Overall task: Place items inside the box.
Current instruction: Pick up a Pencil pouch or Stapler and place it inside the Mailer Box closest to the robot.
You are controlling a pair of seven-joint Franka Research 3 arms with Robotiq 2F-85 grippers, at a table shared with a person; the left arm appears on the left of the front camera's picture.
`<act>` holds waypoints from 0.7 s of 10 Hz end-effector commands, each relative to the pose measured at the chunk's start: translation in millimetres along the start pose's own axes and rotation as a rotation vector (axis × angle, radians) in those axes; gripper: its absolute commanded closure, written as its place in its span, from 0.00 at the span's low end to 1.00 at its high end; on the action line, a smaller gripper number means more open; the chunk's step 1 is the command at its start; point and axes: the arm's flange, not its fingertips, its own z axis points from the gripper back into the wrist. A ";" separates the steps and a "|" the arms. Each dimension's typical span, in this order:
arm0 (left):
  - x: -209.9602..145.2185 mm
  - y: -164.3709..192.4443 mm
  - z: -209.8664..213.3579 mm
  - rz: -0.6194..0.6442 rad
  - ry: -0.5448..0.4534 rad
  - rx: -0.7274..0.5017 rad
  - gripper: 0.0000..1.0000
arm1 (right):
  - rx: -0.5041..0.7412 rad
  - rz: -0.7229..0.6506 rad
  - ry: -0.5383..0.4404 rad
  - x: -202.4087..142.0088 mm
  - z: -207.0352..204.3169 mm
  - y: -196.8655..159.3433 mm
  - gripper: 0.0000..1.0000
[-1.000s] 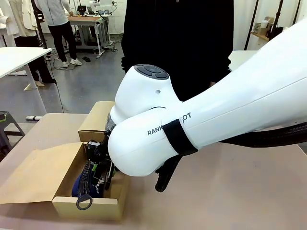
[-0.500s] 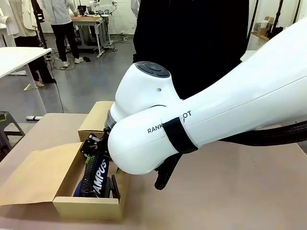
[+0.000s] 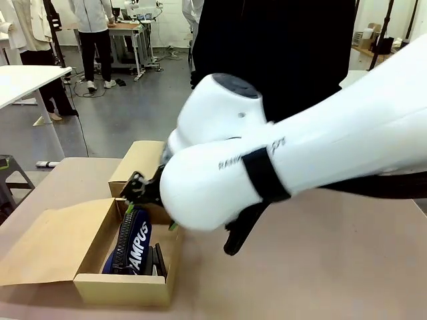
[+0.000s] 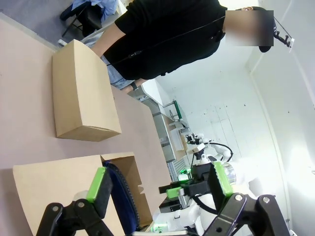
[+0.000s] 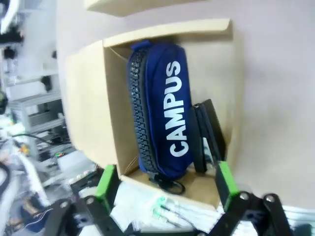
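The open cardboard box [image 3: 120,290] stands at the table's front left. A navy zip pouch lettered "CAMPUS" [image 3: 133,241] lies inside it, with a black stapler [image 3: 159,259] beside it. My right gripper [image 3: 152,203] hovers open just above the box's far end, holding nothing. In the right wrist view the pouch [image 5: 165,108] and stapler [image 5: 206,132] lie below the right gripper [image 5: 165,184], inside the box [image 5: 88,108]. My left gripper [image 4: 160,182] is open and empty, looking across the table at the box [image 4: 59,182] and pouch [image 4: 120,196].
A closed cardboard box [image 3: 137,167] sits right behind the open one, also seen as the closed box [image 4: 83,93] in the left wrist view. A person in black [image 3: 273,53] stands at the far side. My right arm [image 3: 300,167] spans the table's middle.
My right gripper opened and let go of the navy pouch, which now lies flat in the box. The gripper then rose out of the box and the arm shifted up and right.
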 end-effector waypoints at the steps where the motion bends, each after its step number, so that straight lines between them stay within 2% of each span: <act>1: -0.7 -1.2 -0.7 -0.019 -0.017 -0.021 0.00 | 0.171 0.006 0.150 23.9 81.4 -98.0 0.00; 3: -0.7 -1.2 -0.7 -0.019 -0.017 -0.021 0.00 | 0.305 -0.060 0.233 36.3 124.3 -171.3 0.00; 4: -0.7 -1.2 -0.7 -0.019 -0.017 -0.021 0.00 | 0.422 -0.107 0.267 39.6 137.6 -202.5 0.00; 6: -0.7 -1.2 -0.7 -0.019 -0.017 -0.021 0.00 | 0.598 -0.152 0.292 47.0 149.3 -257.5 0.00; 7: -0.7 -1.2 -0.7 -0.019 -0.017 -0.021 0.00 | 0.691 -0.168 0.271 49.8 155.6 -288.0 0.00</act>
